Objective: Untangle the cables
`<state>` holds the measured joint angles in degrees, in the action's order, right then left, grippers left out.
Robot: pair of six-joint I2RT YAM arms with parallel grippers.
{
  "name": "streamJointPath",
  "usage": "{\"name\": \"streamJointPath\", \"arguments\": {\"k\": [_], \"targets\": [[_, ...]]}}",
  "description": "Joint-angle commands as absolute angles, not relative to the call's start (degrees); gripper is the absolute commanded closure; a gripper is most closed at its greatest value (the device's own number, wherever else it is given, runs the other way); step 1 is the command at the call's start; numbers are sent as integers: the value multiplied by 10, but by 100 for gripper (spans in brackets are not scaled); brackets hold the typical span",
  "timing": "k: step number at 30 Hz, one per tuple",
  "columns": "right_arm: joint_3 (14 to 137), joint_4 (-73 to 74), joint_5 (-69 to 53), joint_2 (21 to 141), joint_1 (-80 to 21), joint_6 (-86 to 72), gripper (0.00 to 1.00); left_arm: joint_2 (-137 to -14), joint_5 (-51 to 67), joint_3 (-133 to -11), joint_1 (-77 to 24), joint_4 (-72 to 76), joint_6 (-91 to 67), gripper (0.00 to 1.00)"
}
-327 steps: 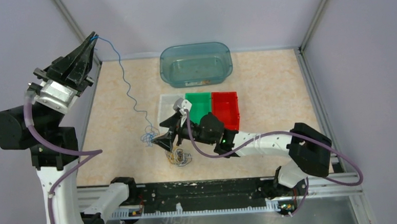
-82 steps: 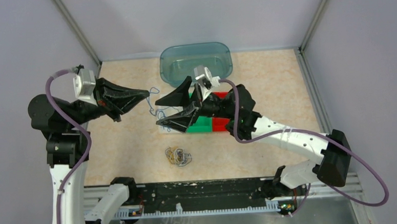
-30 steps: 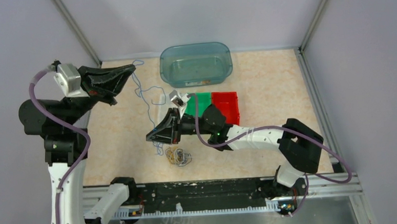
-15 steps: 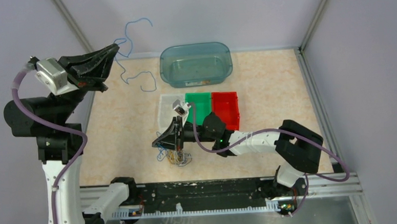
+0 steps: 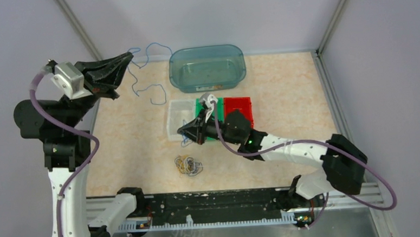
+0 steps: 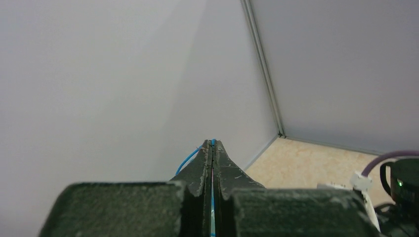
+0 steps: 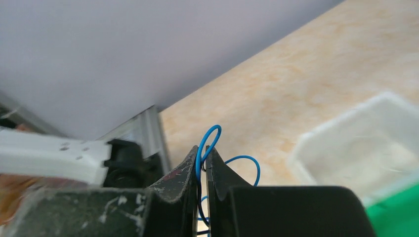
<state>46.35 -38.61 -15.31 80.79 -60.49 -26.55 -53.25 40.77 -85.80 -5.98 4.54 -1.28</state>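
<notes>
free: table's right side (image 5: 296, 95) | obstacles: tub (image 5: 175, 77), bins (image 5: 237, 99), hanging blue cable (image 5: 151, 87)

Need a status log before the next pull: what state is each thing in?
Left end effector: shut on thin blue wire, raised.
Thin blue wire: dangling free in air.
Right end effector: shut on second blue wire loop, near clear plastic bin.
Yellow-grey cable tangle: lying on table, ungripped.
Teal translucent tub: upright, no cables visible.
</notes>
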Motion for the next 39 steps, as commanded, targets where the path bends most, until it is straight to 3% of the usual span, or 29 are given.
{"name": "streamJointPath", "arguments": {"k": [1,6,13,18,22,39], "targets": [[477,-246,6,750,-574,-146,91,-512,421,-825,-59,35,8,100],[515,-157,86,784,-522,-124,91,-496,424,-811,-59,33,14,100],[548,-160,120,880,-480,-104,88,-481,432,-808,-59,21,14,100],[592,-146,134,942,-464,-103,74,-474,444,-810,-59,14,8,100],[622,-130,134,970,-462,-102,56,-471,461,-813,-59,9,4,100],[564,-127,46,691,-444,-61,26,-471,491,-777,-59,20,-40,100]]}}
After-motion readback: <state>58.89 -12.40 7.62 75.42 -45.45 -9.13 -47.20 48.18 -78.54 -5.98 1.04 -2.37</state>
